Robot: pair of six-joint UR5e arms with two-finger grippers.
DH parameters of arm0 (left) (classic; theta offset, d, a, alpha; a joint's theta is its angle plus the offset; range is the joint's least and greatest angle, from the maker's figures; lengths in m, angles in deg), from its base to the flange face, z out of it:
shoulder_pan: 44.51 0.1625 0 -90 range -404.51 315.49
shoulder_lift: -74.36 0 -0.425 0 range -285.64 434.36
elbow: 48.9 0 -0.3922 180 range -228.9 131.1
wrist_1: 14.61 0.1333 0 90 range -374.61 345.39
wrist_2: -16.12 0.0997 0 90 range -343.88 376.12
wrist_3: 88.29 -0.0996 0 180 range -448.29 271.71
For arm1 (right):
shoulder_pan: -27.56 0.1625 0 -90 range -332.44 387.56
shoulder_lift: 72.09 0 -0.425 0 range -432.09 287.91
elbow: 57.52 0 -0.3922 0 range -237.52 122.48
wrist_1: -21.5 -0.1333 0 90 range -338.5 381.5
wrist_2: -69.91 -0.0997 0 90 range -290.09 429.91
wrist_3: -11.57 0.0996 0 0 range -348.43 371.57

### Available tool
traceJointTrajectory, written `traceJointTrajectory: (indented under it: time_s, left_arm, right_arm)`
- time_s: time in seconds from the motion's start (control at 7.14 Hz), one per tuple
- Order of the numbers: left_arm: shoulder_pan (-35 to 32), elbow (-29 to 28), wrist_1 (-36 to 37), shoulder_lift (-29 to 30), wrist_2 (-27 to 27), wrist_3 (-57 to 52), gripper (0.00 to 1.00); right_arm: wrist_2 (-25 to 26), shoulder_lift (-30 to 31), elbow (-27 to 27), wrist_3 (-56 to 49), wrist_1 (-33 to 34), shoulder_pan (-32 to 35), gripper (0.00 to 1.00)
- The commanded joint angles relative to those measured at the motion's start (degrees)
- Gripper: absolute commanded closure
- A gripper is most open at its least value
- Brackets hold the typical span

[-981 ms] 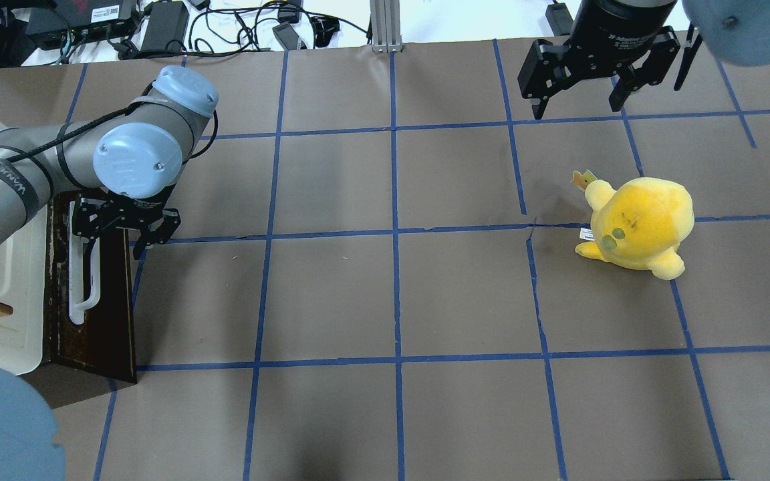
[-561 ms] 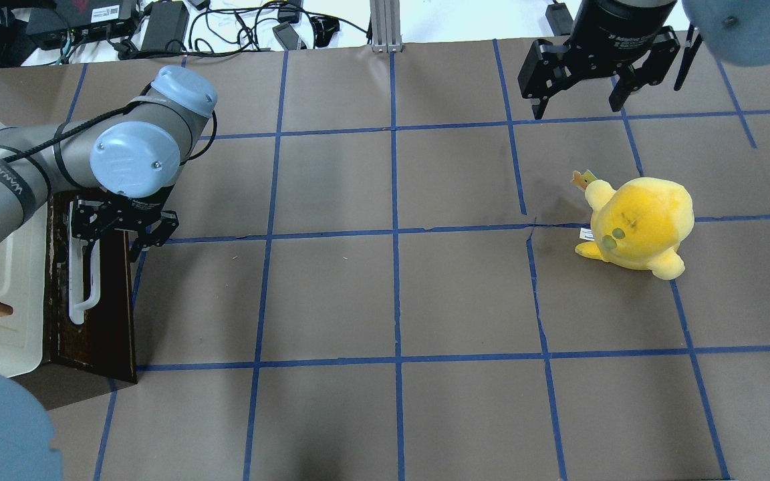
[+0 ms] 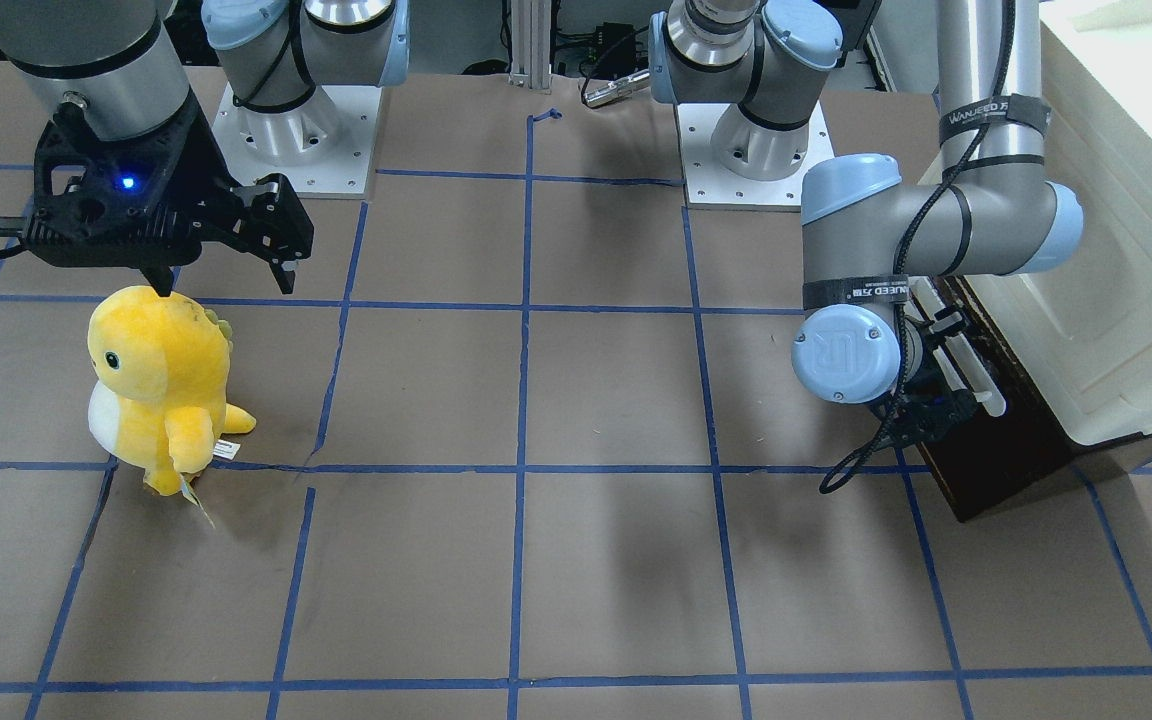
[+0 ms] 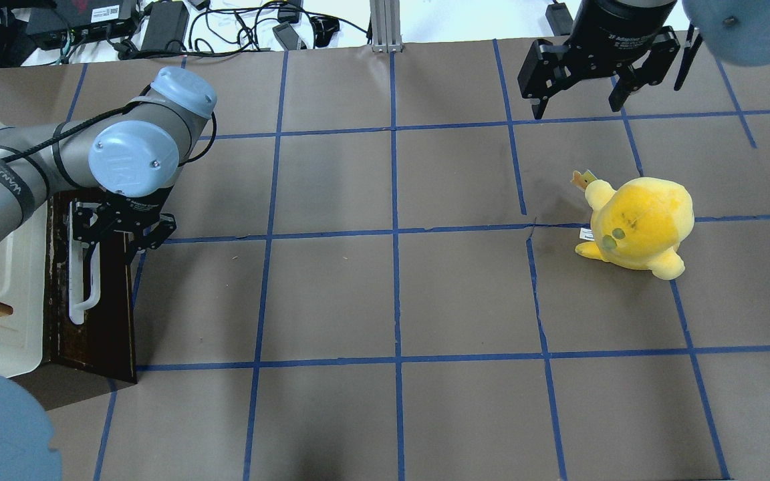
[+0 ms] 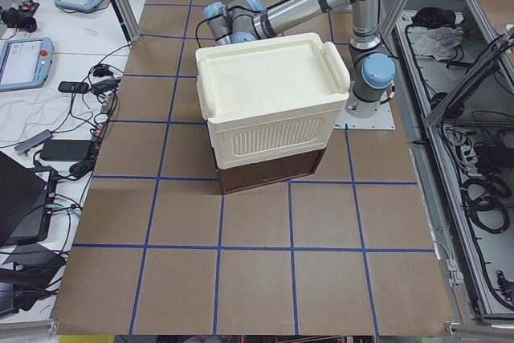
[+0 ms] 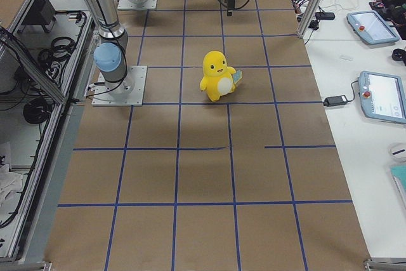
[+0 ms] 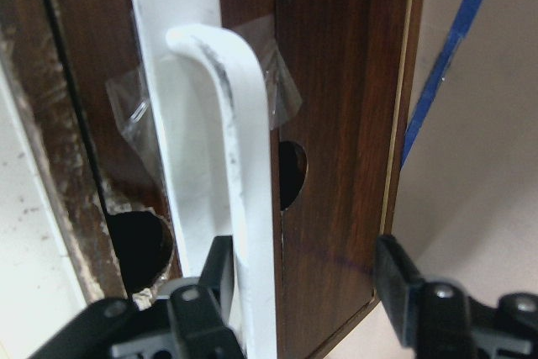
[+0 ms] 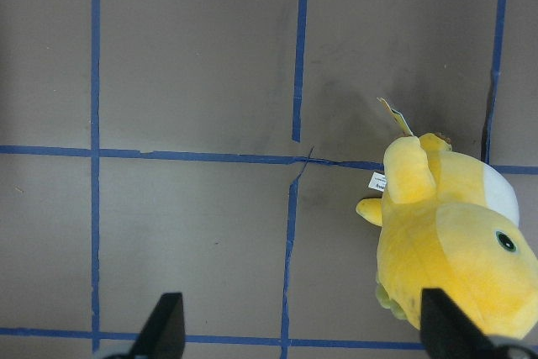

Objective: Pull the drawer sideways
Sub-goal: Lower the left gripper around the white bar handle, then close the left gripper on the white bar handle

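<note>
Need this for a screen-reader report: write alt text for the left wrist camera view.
Close-up of a white bar handle on the dark brown drawer front, running between the open fingers of the left hand, close beside one finger and well clear of the other. Clear tape sits at the handle's top mount; brown table shows at right.

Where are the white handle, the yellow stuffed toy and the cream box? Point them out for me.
white handle (image 7: 250,208), left wrist view, middle of the curved bar.
yellow stuffed toy (image 4: 639,224), overhead view, on its round head.
cream box (image 5: 269,78), left side view, its flat top.
</note>
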Motion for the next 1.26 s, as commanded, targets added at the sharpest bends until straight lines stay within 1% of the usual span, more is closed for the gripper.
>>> traceJointTrajectory:
  time_s: [0.0, 0.28, 0.42, 0.56, 0.7, 0.84, 0.98, 1.12]
  left_arm:
    - [1.1, 0.0, -0.4, -0.2, 0.0, 0.0, 0.51]
    - [1.2, -0.2, -0.4, -0.5, 0.0, -0.1, 0.52]
    - [1.2, -0.2, -0.3, -0.7, 0.0, 0.1, 0.55]
    - [1.2, -0.3, 0.1, -0.7, -0.1, 0.1, 0.59]
    - [1.2, -0.3, -0.1, -0.8, -0.1, 0.1, 0.67]
    - [1.2, -0.3, -0.2, -0.9, -0.1, 0.1, 0.73]
    - [1.2, -0.3, -0.4, -1.1, -0.1, 0.1, 0.86]
    - [1.2, -0.2, -0.9, -1.5, 0.0, 0.1, 0.95]
  right_arm:
    - [0.0, 0.0, 0.0, 0.0, 0.0, 0.0, 0.00]
    - [0.0, 0.0, 0.0, 0.0, 0.0, 0.0, 0.00]
    - [0.1, 0.0, 0.0, 0.0, 0.0, 0.0, 0.00]
    - [0.1, 0.0, 0.0, 0.0, 0.0, 0.0, 0.00]
    - [0.0, 0.0, 0.0, 0.0, 0.0, 0.0, 0.00]
    - [0.0, 0.0, 0.0, 0.0, 0.0, 0.0, 0.00]
    - [0.0, 0.0, 0.0, 0.0, 0.0, 0.0, 0.00]
    - [0.1, 0.0, 0.0, 0.0, 0.0, 0.0, 0.00]
